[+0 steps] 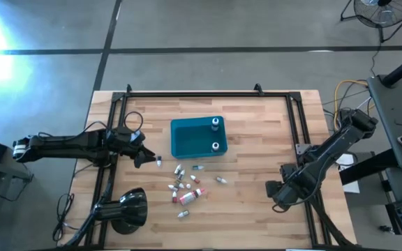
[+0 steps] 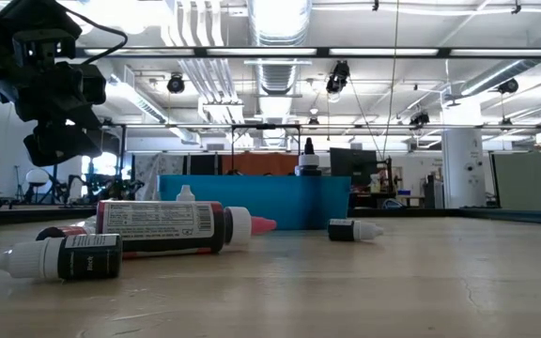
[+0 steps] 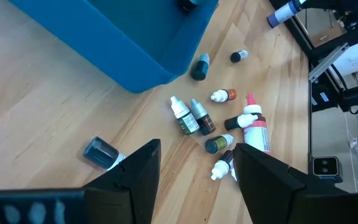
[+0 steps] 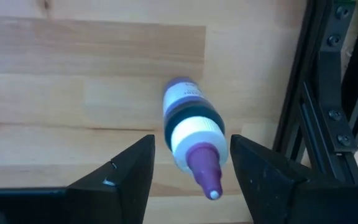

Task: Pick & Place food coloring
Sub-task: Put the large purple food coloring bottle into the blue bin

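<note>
Several tiny food coloring bottles (image 1: 187, 187) lie loose on the wooden table in front of the teal bin (image 1: 187, 139); two more stand inside the bin (image 1: 216, 124). One more bottle (image 4: 191, 124), with a purple tip, a white cap and a dark band, stands apart near the table's right side. My right gripper (image 4: 191, 162) points down over it, open, one finger on each side of the cap. My left gripper (image 1: 145, 157) waits open at the left, facing the bottles (image 3: 222, 124); a dark vial (image 3: 101, 152) lies by one of its fingers. My right gripper comes from above, its fingers (image 4: 135, 168) standing close on either side of the bottle's white cap (image 4: 194, 138) and lying across the bottle. Whether they touch the cap I cannot tell. The bottle stands upright on the table.
A black metal frame runs along the table's sides and back (image 1: 306, 132), close beside my right gripper (image 4: 328, 93). A black lamp-like object (image 1: 128, 209) sits at the near left. Bare wood lies between the bottles and my right gripper.
</note>
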